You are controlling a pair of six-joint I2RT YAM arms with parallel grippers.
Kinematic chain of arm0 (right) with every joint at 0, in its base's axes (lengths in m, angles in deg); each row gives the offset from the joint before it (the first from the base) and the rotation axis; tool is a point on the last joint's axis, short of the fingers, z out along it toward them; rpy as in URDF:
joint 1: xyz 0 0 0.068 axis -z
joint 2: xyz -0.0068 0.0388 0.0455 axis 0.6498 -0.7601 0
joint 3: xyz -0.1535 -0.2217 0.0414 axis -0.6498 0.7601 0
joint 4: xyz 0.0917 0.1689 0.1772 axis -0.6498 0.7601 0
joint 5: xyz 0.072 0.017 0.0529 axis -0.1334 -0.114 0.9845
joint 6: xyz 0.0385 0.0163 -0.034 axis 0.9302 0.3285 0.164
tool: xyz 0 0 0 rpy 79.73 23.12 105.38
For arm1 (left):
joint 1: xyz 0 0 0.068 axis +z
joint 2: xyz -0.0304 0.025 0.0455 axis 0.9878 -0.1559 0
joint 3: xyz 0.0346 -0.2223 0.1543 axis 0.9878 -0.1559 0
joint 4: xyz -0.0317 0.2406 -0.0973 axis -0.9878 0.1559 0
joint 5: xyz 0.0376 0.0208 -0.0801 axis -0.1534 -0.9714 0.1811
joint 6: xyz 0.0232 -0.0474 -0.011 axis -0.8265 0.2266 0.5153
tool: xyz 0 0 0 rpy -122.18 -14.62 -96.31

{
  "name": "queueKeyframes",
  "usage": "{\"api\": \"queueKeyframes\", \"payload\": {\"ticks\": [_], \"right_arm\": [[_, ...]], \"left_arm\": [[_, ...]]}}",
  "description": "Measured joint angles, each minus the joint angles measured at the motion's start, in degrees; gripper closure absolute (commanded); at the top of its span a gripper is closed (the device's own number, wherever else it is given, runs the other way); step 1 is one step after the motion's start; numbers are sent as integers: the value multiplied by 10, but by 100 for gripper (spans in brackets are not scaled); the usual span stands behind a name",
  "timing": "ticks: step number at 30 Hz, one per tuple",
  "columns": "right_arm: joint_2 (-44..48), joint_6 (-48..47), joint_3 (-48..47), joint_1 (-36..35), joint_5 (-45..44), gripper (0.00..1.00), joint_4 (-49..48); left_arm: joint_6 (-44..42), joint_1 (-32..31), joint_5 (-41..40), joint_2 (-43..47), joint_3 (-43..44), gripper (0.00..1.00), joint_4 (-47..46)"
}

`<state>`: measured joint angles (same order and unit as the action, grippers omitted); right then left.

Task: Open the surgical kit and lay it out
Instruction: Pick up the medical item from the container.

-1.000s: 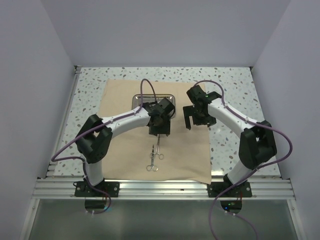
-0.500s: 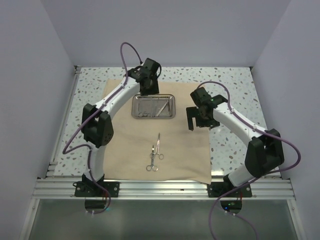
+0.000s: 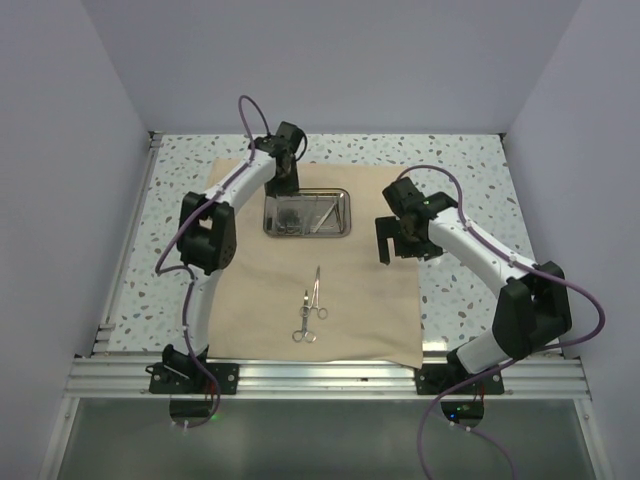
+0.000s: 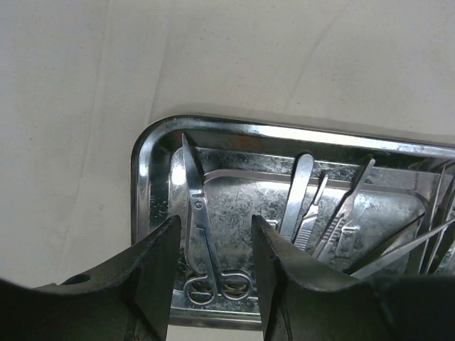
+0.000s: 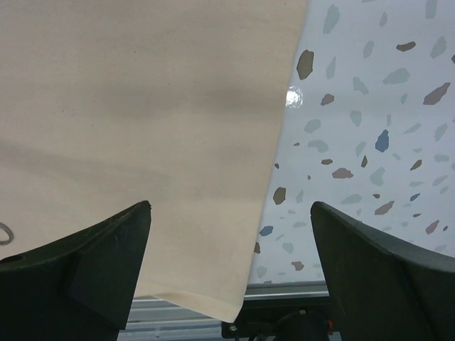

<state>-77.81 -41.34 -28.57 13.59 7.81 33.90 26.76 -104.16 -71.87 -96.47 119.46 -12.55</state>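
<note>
The surgical kit's tan cloth (image 3: 250, 300) lies spread flat on the table. On its far half sits the steel tray (image 3: 348, 212), which holds several thin instruments. My left gripper (image 3: 286, 195) hangs over the tray's left end. In the left wrist view its jaws (image 4: 215, 220) stand partly apart, one on each side of small scissors (image 4: 199, 213) lying in the tray (image 4: 142, 163). They hold nothing. Tweezers (image 4: 298, 192) lie beside the scissors. Ring-handled forceps (image 3: 311, 305) lie on the cloth nearer me. My right gripper (image 3: 400, 248) is open above the cloth's right edge (image 5: 142, 106).
Speckled terrazzo table top (image 5: 370, 142) shows to the right of the cloth. A metal rail (image 3: 320, 378) runs along the near edge, and the cloth's near right corner (image 5: 234, 312) reaches it. Plain walls close in the left, right and back.
My left arm swung from above the forceps on the cloth to the far side, then settled over the tray's left end, its jaws narrowing a little. The right arm shifted slightly.
</note>
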Motion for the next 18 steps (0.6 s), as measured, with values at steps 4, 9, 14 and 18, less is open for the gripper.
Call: {"api": "queueKeyframes", "payload": {"ticks": [4,9,14,18], "right_arm": [[-2,0,0,0,0,2,1],[-17,0,-5,0,-3,2,6],[-39,-2,-17,1,-7,2,13],[-52,-3,-33,1,-9,2,18]], "left_arm": [[0,6,0,-15,0,53,-2],[1,12,6,-19,-21,53,-13],[1,28,13,-24,-33,53,-24],[2,37,23,-33,-33,54,-43]]}}
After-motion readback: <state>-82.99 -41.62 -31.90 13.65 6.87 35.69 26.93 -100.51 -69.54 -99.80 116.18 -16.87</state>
